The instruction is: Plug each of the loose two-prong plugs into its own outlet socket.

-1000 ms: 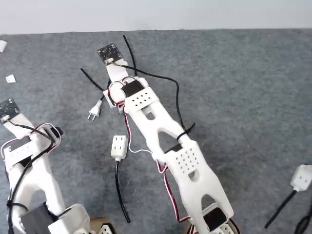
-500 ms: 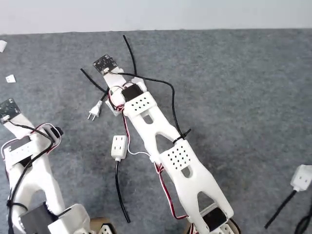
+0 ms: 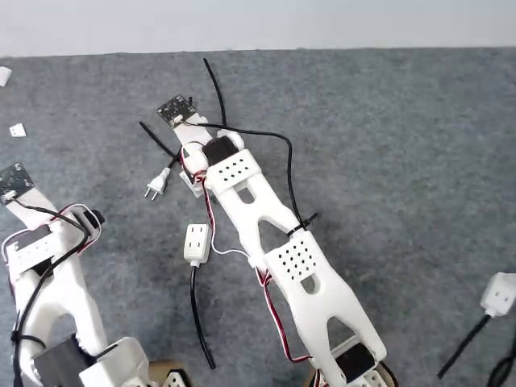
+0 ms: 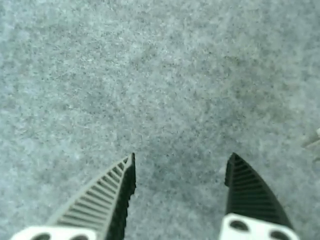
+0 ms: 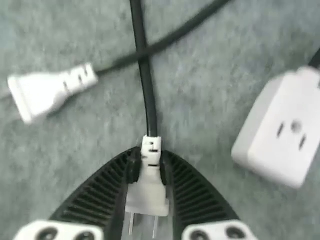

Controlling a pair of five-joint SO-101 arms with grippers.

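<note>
A white two-prong plug [image 5: 148, 192] is clamped between the right arm's jaws, which are closed on its body from both sides. Its prongs point back toward the wrist, and its black cord [image 5: 145, 75] runs straight away from the jaw tips across the grey table [image 3: 403, 145]. A second black cord [image 5: 175, 32] crosses that one. It seems to belong to the other plug, though the wrist view is too soft there to be sure.

That second plug [image 5: 47, 95] [image 3: 156, 185], also white, lies loose and flat on the table just beside the right arm's wrist, with its two prongs clear of everything.

A white outlet block [image 5: 277, 132] [image 3: 197, 240] lies face up on the other side of the held cord from the loose plug. From above it sits close beside the right arm [image 3: 266, 226], apart from both plugs, and its own black cord trails away from the arm bases. A second outlet block [image 3: 500, 292] rests well apart, on the right arm's outer side at the edge of the high view.

The left arm [image 3: 48, 266] stands on the opposite side, well away from the plugs and outlets. The left arm's jaws are spread wide over bare grey table.
</note>
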